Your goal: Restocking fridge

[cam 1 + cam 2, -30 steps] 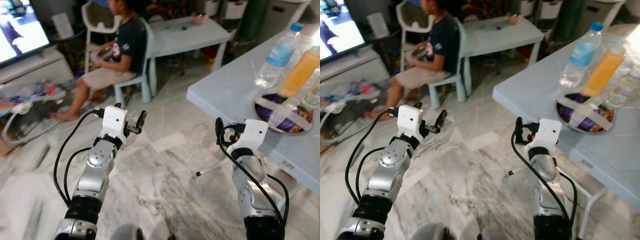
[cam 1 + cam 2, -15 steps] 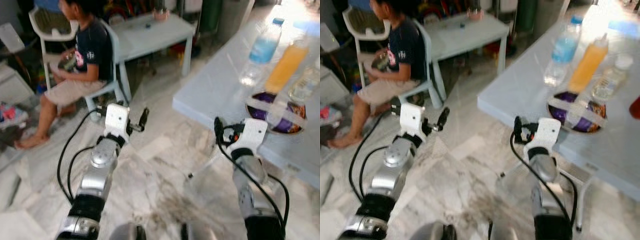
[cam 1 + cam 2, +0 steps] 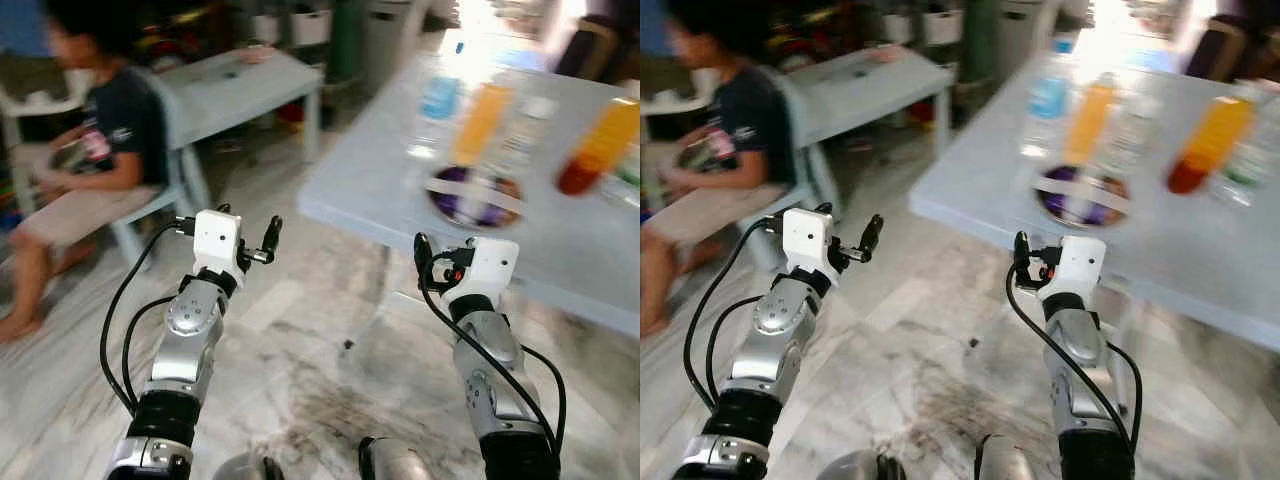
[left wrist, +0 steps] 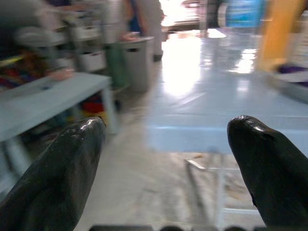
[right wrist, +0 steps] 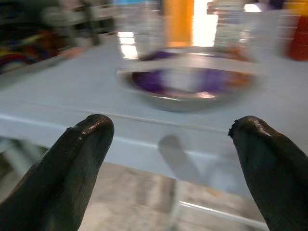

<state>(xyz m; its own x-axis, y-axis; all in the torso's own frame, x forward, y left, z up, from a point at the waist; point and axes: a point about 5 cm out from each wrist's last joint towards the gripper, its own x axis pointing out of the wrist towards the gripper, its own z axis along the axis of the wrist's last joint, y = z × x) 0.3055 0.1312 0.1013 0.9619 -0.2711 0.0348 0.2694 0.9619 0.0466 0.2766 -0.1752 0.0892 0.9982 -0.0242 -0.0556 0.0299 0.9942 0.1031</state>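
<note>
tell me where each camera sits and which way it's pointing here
Left eye view: on the head, looking forward and down at the blue table and marble floor; both silver arms show, left gripper and right gripper raised.
Right eye view: the other eye, same scene; shares the bowl.
Left wrist view: along the left gripper's open fingers toward the table edge.
Right wrist view: along the right gripper's open fingers at the bowl; shares the orange bottle with the head views.

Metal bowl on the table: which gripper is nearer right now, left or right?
Right. The right gripper is open just off the table's near edge, facing the metal bowl. The left gripper, also open, hangs over the floor well left of the table.
</note>
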